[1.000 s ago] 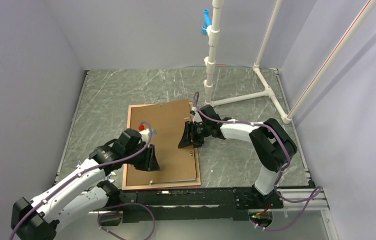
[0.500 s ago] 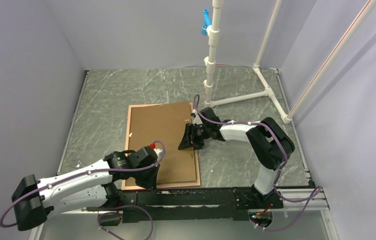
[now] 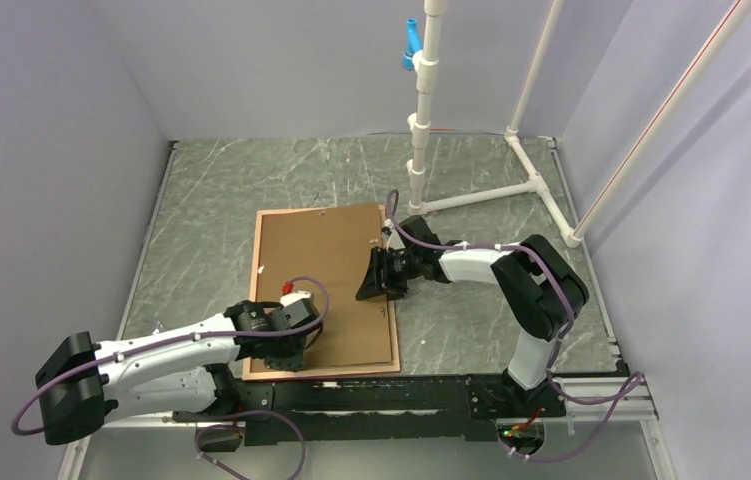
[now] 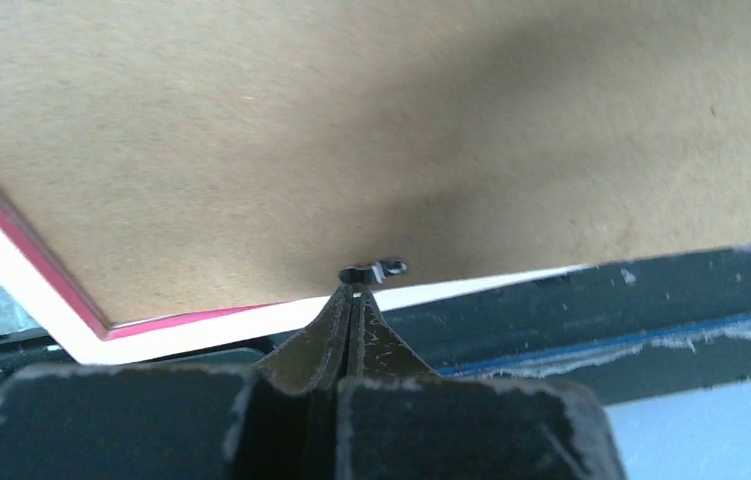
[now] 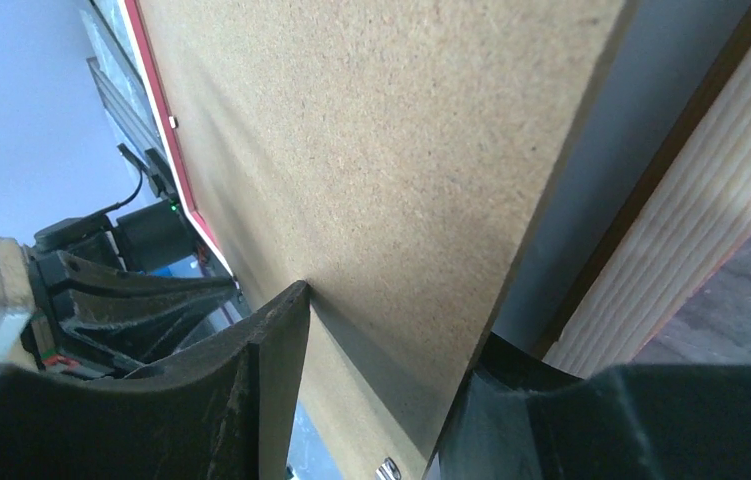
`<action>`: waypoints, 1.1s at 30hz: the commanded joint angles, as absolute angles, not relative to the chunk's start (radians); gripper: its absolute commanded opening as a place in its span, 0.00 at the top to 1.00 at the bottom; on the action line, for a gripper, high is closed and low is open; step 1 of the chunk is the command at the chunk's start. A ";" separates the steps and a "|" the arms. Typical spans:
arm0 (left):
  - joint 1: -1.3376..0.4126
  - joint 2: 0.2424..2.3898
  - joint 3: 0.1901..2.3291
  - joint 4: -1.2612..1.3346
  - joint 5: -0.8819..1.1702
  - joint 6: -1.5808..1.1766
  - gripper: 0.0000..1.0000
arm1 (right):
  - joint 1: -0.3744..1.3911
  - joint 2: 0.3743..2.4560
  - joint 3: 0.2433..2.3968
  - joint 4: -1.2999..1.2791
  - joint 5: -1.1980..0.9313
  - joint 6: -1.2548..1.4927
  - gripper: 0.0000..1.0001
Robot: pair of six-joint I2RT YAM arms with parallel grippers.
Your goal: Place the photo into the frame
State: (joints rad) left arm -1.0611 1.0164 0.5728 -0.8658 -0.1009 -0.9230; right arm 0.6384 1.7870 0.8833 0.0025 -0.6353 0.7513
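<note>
The frame [image 3: 323, 372] lies face down at mid-table, showing a pinkish-red rim [image 4: 181, 322]. A brown backing board [image 3: 326, 270] covers it. The photo is hidden. My left gripper [image 3: 291, 358] is shut and empty at the frame's near edge. Its tips [image 4: 355, 292] touch a small metal tab [image 4: 376, 269] there. My right gripper [image 3: 369, 282] is open astride the board's right edge [image 5: 381, 150]. One of its fingers [image 5: 251, 360] rests on the board's top, and the other finger [image 5: 551, 420] sits at the board's edge beside the frame's rim [image 5: 681, 240].
A white pipe stand [image 3: 421, 130] with a blue clip [image 3: 410, 45] rises at the back right, and its feet spread over the marbled table [image 3: 221, 190]. A black rail [image 3: 401, 390] runs just past the frame's near edge. Grey walls close in on both sides.
My left arm has swung from the middle of the board down to the frame's near edge, and its jaws have shut. The right arm has not moved.
</note>
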 commanded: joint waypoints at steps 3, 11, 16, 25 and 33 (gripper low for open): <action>-1.065 1.020 0.604 -0.948 -0.335 -1.078 1.00 | 0.646 1.770 0.870 0.066 -0.665 0.747 0.52; -1.065 0.998 0.646 -0.992 -0.390 -1.083 1.00 | 0.645 1.779 0.853 0.092 -0.675 0.759 0.52; -1.046 0.883 0.639 -0.911 -0.342 -1.021 0.77 | 0.655 1.777 0.862 0.065 -0.663 0.742 0.51; -0.890 0.754 0.718 -0.870 -0.246 -0.889 0.19 | 0.697 1.753 0.922 -0.074 -0.560 0.696 0.24; -0.821 0.846 0.935 -0.976 -0.273 -0.784 0.12 | 0.718 1.723 0.958 -0.182 -0.465 0.683 0.01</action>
State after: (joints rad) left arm -0.8421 0.8051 0.8444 -0.9310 -0.2638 -0.8639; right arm 0.7036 1.7561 0.9264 -0.0689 -0.5667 0.7258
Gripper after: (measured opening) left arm 0.876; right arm 0.965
